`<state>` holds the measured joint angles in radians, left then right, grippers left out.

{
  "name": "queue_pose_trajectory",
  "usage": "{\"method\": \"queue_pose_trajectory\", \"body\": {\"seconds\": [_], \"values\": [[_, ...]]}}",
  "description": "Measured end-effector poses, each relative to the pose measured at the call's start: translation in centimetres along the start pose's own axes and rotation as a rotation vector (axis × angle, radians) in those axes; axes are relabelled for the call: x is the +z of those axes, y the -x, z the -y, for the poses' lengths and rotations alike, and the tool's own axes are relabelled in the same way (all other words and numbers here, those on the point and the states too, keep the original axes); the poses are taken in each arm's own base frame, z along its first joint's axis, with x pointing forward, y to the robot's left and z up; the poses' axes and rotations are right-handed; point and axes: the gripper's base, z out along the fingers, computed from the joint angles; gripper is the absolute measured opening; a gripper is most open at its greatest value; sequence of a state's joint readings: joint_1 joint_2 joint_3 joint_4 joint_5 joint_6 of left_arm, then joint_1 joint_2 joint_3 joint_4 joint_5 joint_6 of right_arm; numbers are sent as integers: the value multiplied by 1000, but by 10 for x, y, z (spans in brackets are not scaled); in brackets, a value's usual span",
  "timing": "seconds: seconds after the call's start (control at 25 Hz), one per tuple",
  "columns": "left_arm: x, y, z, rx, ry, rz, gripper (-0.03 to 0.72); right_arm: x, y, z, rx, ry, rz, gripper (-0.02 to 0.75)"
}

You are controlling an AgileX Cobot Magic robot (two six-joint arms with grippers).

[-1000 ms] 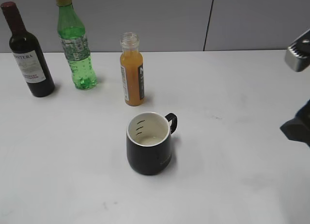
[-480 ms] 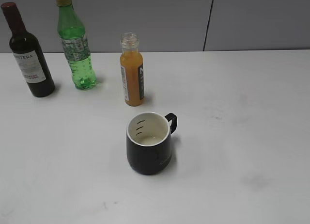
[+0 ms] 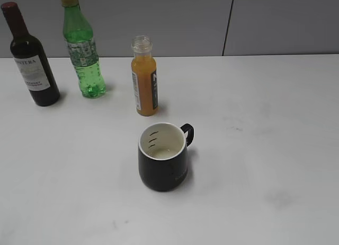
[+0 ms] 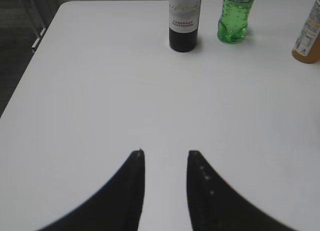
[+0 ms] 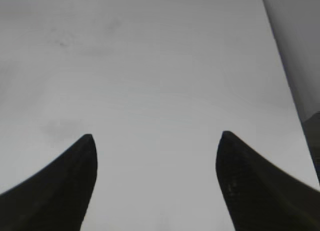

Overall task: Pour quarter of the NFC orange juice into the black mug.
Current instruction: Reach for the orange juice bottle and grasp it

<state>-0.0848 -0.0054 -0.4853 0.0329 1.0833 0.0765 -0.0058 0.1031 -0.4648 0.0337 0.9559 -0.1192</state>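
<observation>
Left wrist view shows the left gripper (image 4: 165,158) with its jaws a modest gap apart, empty, well above the table (image 4: 100,91) near the left edge. Over on the right wrist view, the right gripper (image 5: 156,141) stands spread wide, nothing between its jaws, only blank surface below. Neither arm appears in the exterior view. The NFC orange juice (image 3: 144,78) stands upright toward the back edge, capless, filled to the shoulder. Just in front of it, apart, sits the black mug (image 3: 163,157), handle to the right, white interior looking almost empty. My read: nothing is poured yet. Best move is to grasp the juice mid-body, keep it upright, tip slowly over the mug's rim. Wine bottle (image 3: 29,57) and green bottle (image 3: 82,49) stand at the back-left corner.
</observation>
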Motion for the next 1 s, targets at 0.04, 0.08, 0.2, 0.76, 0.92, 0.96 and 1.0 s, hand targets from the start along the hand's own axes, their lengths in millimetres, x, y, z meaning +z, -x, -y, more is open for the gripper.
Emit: {"method": "queue_pose_trajectory", "body": {"seconds": [0.04,0.08,0.2,0.76,0.92,0.96,1.0], "values": [[0,0,0,0,0,0,232,-1,-3,0,0,-13,25,563],[0,0,0,0,0,0,232,-2,-6,-1,8,-22,48,563],[0,0,0,0,0,0,232,-2,-15,-3,29,-30,65,563],[0,0,0,0,0,0,232,-2,-15,-4,35,-33,67,559],[0,0,0,0,0,0,232,-2,-15,-4,35,-33,67,536],[0,0,0,0,0,0,232,-2,-15,-4,35,-33,67,530],[0,0,0,0,0,0,232,-2,-15,-4,35,-33,67,524]]}}
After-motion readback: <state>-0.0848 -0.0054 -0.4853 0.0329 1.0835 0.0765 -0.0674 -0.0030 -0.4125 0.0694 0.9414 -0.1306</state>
